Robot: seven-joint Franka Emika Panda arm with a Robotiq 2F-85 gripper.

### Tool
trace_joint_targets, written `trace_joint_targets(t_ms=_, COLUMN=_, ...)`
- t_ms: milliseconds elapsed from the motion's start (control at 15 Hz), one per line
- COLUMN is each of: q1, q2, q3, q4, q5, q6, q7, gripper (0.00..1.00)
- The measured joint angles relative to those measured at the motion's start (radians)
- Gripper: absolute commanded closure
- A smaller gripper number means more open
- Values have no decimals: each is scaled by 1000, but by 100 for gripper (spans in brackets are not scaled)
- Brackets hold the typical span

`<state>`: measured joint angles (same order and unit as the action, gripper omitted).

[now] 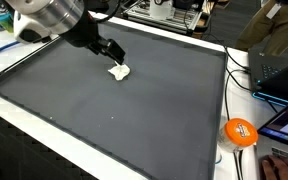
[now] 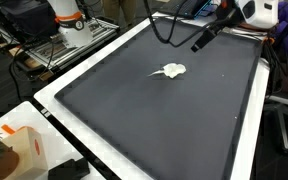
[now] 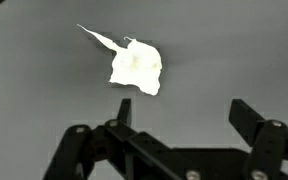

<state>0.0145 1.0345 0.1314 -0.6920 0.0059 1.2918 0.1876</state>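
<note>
Nearest the wrist camera, the gripper: jaws wide apart, nothing between them, no contact with anything; black fingers low in the wrist view, aimed down at the mat.

Just beyond the fingertips, a crumpled white scrap, paper or tissue by the look, with a thin twisted tail off to one side; lying loose on the dark grey mat, apart from both fingers and nearer one of them than the other, so not centred in the opening.

Same reading in both exterior views: gripper low and tilted over the far part of the mat, tip near the white scrap but not on it.

Judged from this, only an approach so far: nothing pinched, nothing lifted, the white scrap resting where the mat carries it; lining up over it, closing the gap and any hold on it all yet to be made.

Farther out, the white table edge framing the mat; past that edge in an exterior view, an orange round object among cables; at the opposite corner in an exterior view, a cardboard box; beyond, cluttered benches, too blurred to itemise.
</note>
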Motion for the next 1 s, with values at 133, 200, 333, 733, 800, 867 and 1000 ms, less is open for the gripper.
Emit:
trace_joint_targets(t_ms=133, q1=-51, q2=-22, q3=25, q4=-64, q5=58, q6=70, q7=-25, gripper=0)
trace_joint_targets(t_ms=200, q1=-71, q2=-39, q3=35, q4=-104, q5=82, q6=113, q7=-39, gripper=0)
trace_joint_targets(t_ms=333, q1=-104, q2=-80, q3=47, q4=-187, q5=116, q6=186, q7=-62, gripper=0)
trace_joint_targets(t_ms=733, q1=-141, q2=-184, q3=56, q4=-358, q5=143, q6=249, q7=-95, gripper=0)
trace_joint_targets(t_ms=800, q1=-141, q2=-188, q3=58, q4=-364, q5=143, q6=250, q7=-95, gripper=0)
trace_joint_targets(t_ms=867, q1=-141, q2=-190, q3=58, q4=-367, q5=143, q6=251, q7=-95, gripper=0)
trace_joint_targets(t_ms=1000, q1=-141, q2=-190, q3=59, q4=-368, q5=143, q6=252, q7=-95, gripper=0)
